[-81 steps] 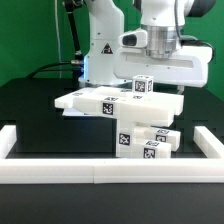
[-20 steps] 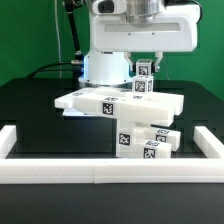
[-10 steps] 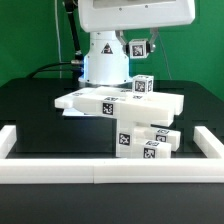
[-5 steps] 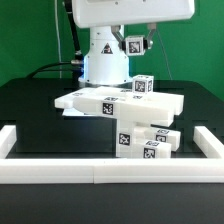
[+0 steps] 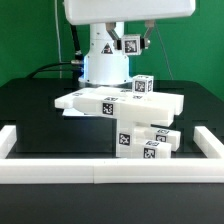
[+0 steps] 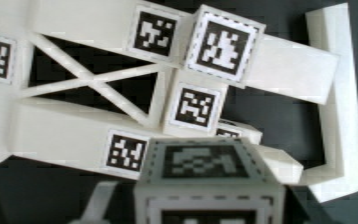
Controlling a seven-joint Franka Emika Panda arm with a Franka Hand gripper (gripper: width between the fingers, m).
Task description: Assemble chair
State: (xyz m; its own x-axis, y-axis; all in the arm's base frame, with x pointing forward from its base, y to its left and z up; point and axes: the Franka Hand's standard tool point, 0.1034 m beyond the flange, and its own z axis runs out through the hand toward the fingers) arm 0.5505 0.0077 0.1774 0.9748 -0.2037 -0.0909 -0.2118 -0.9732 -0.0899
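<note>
My gripper (image 5: 131,44) is high above the pile, shut on a small white tagged cube (image 5: 131,44). In the wrist view the same cube (image 6: 202,172) sits between my fingers (image 6: 108,203), close to the camera. Below lies the pile of chair pieces. A flat white slab (image 5: 105,101) rests on top, with a second tagged cube (image 5: 143,85) standing on it. Tagged leg blocks (image 5: 147,141) lie under it and in front of it. The wrist view shows the pile from above, with several tags and a cross-braced piece (image 6: 105,80).
Long white border rails run along the front (image 5: 110,176), the exterior view's left (image 5: 8,140) and the exterior view's right (image 5: 206,146) of the black table. The robot's white base (image 5: 103,60) stands behind the pile.
My gripper has risen from low behind the slab with the small cube in it and drifted toward the exterior view's left. The pile has not moved.
</note>
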